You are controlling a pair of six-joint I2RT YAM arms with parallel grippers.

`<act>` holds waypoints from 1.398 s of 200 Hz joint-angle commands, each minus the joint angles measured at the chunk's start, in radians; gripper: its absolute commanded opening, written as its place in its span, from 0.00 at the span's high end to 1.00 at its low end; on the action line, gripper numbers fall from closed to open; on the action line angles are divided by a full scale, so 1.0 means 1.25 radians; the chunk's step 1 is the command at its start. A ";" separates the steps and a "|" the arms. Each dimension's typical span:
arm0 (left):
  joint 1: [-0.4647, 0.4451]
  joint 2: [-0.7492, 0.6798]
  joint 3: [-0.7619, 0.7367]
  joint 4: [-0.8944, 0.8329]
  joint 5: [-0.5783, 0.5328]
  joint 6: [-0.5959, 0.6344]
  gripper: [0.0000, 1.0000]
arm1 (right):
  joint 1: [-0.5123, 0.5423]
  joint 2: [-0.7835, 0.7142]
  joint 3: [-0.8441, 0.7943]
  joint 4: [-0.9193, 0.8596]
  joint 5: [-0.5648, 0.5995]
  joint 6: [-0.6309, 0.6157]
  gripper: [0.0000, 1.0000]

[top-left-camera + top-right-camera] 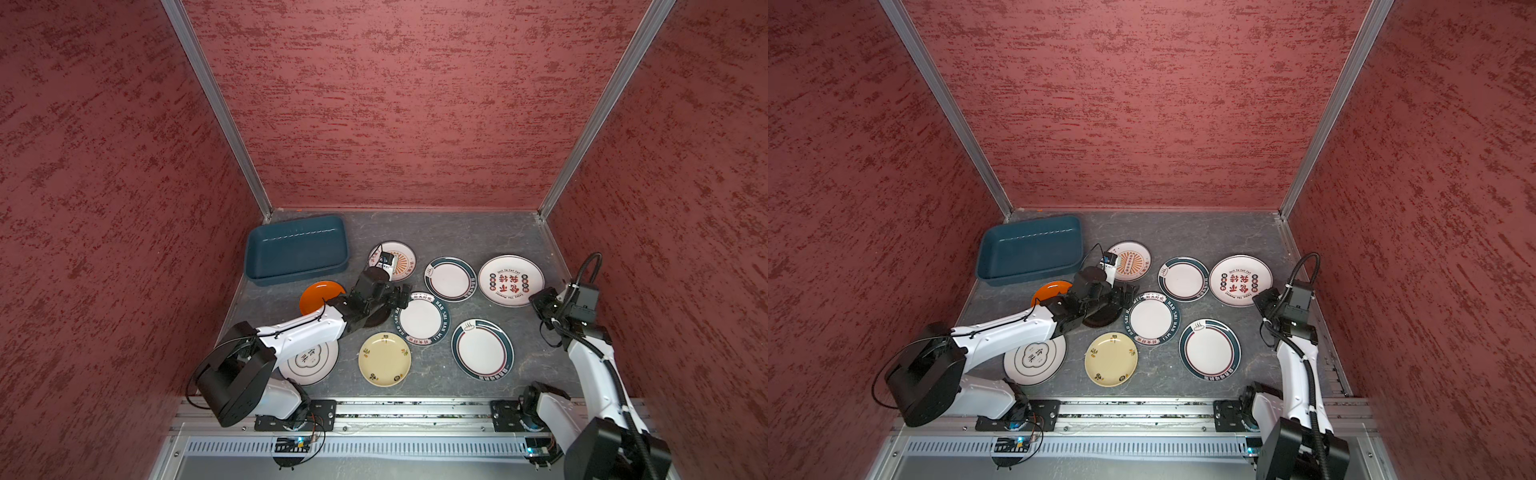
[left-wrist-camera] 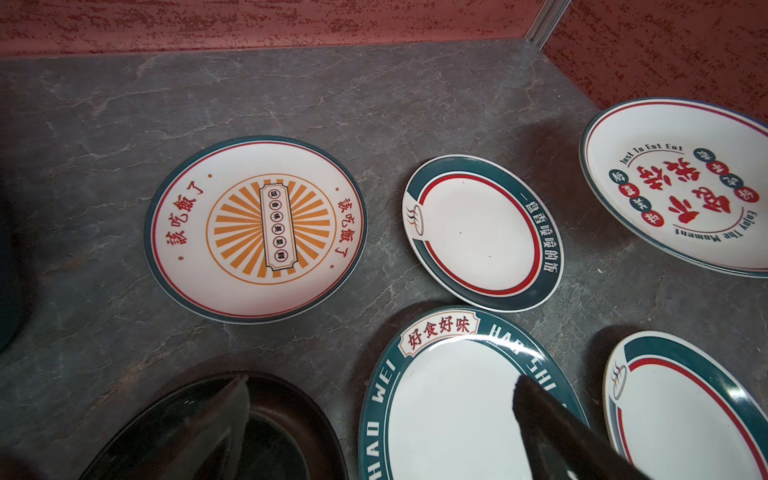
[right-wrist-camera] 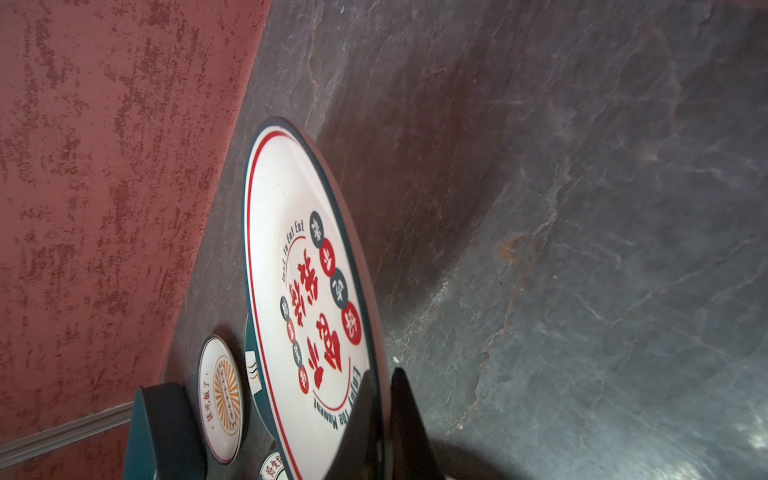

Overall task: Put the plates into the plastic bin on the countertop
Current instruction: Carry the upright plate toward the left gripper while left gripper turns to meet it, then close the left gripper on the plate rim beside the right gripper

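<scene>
The teal plastic bin [image 1: 297, 249] stands empty at the back left of the countertop [image 1: 457, 232]. Several plates lie flat on the countertop. My left gripper [image 2: 382, 399] hangs open, one finger over a black plate [image 2: 282, 432], the other over the "HAO WEI" plate [image 1: 422, 318]. An orange plate [image 1: 320, 297] lies beside that arm's wrist. A sunburst plate [image 2: 255, 228] and a small teal-rimmed plate [image 2: 482, 232] lie beyond it. My right gripper [image 3: 384, 411] is shut on the near rim of the large red-lettered plate [image 1: 511, 280], one finger on each side of the rim.
A cream-yellow plate [image 1: 384, 359], a larger teal-rimmed plate [image 1: 482, 349] and a white plate [image 1: 309, 365] partly under the left arm lie toward the front. Red textured walls enclose three sides. A metal rail [image 1: 415, 409] runs along the front edge.
</scene>
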State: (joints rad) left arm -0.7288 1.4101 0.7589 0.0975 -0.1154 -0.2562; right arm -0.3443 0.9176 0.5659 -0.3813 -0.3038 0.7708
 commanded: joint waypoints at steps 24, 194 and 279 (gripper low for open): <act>0.000 0.029 0.069 0.014 0.069 -0.065 0.01 | -0.003 -0.021 0.011 0.086 -0.122 0.035 1.00; 0.014 0.136 0.161 0.149 0.280 -0.324 0.16 | 0.207 0.016 -0.051 0.338 -0.199 0.160 1.00; -0.010 0.184 0.200 0.167 0.295 -0.353 0.59 | 0.269 0.026 -0.083 0.411 -0.196 0.203 1.00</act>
State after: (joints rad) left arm -0.7296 1.6184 0.9783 0.2893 0.2394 -0.6907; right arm -0.0208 0.9520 0.4767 0.0216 -0.5343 0.9916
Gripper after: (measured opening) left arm 0.452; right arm 0.078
